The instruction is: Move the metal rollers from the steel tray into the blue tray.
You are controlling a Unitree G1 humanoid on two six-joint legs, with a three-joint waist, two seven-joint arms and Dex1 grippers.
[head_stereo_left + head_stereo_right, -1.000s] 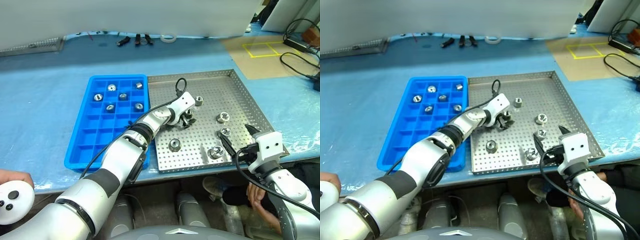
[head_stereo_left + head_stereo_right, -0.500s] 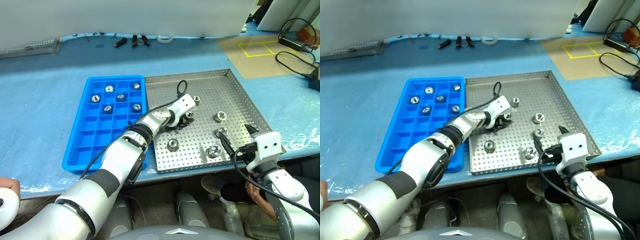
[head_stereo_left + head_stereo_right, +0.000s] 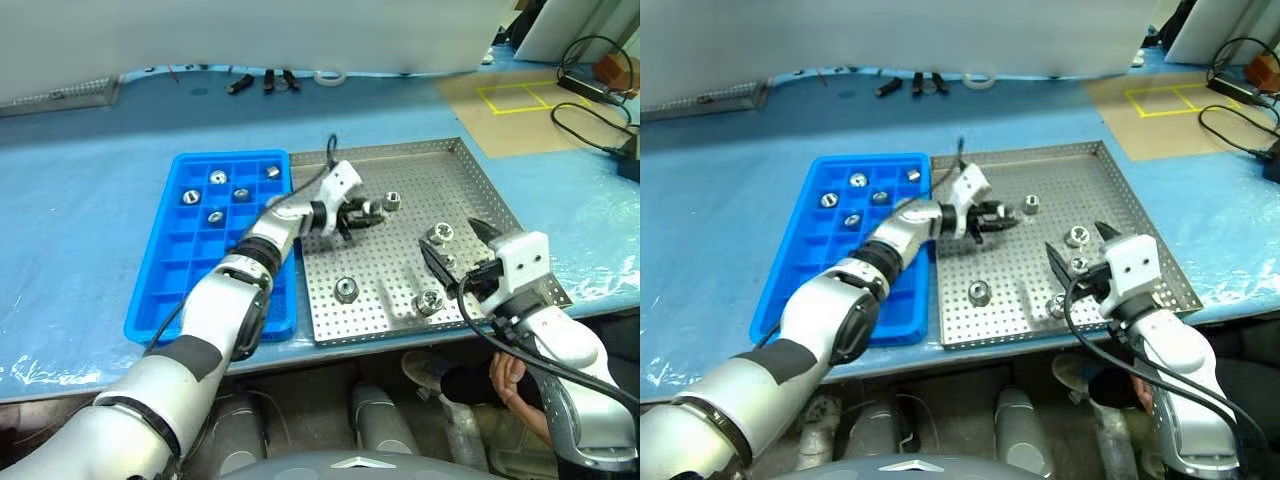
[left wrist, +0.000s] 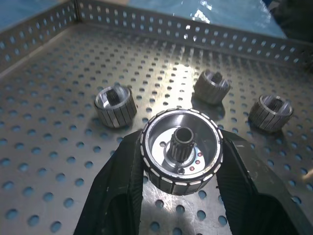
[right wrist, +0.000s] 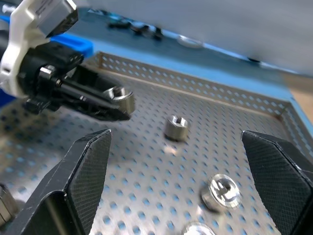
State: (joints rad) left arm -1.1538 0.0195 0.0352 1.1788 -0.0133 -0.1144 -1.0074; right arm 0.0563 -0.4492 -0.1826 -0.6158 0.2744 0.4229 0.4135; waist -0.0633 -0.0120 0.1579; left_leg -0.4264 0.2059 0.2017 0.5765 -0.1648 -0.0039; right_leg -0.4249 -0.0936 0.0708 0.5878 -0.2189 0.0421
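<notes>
My left gripper [image 3: 365, 211] is shut on one of the metal rollers [image 4: 182, 149], a shiny ring with a dark hub, held a little above the steel tray [image 3: 440, 170] near its left side. Loose rollers lie on the perforated sheet [image 3: 393, 201] [image 3: 438, 234] [image 3: 346, 290] [image 3: 430, 299]. The blue tray [image 3: 190, 290] sits just left of the steel tray, with several rollers [image 3: 218, 177] in its far compartments. My right gripper [image 3: 455, 250] hovers open over the steel tray's near right part. The right wrist view shows the left gripper [image 5: 117, 105] with its roller.
Small hand tools [image 3: 265, 80] and a roll of tape [image 3: 335, 75] lie at the back of the blue table cover. Cables [image 3: 600, 110] and a cardboard sheet with a yellow taped square [image 3: 520, 95] are at the far right. A person's hand [image 3: 505, 380] is below the table edge.
My left gripper closed on a roller in the steel tray and lifted it. My right gripper rose a little and moved left, still open.
</notes>
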